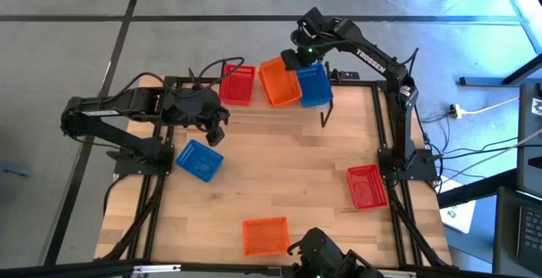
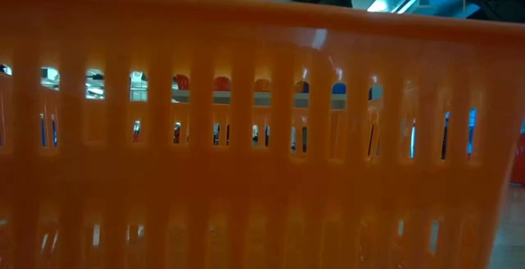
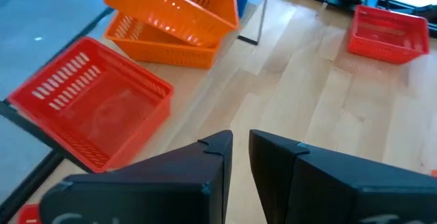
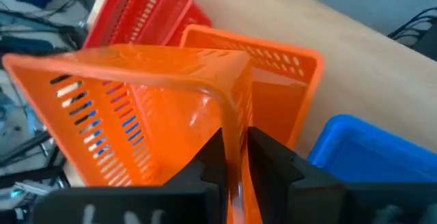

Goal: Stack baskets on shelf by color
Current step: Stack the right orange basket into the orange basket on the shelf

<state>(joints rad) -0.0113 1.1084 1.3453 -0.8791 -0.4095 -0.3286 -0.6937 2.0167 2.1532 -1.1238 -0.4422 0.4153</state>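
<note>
Nearest the lens: near orange basket [image 2: 262,138], slotted wall filling the whole low view and masking the table behind. Same basket [image 1: 265,236] shown from above at the table's near edge, well apart from both arms.

Right gripper [image 4: 235,138] positioned at the far edge, on the rim of the tilted orange basket [image 4: 136,115]. Clamped or released: cannot tell. Tilted basket lying askew in the lower orange basket [image 4: 273,67], with a red basket [image 4: 140,12] on one side and a blue basket [image 4: 369,149] on the other.

Left gripper [image 3: 240,142] over the table's left part, fingers slightly apart, holding nothing. Loose blue basket [image 1: 199,159] just beside it, not touched.

Shown from above: the red-orange-blue row at the far edge and the lone red basket [image 1: 367,186] at the right edge. Shown by the left wrist view: the tilt of the upper orange basket over the lower, and a thin black shelf leg [image 3: 262,12] beside them.
</note>
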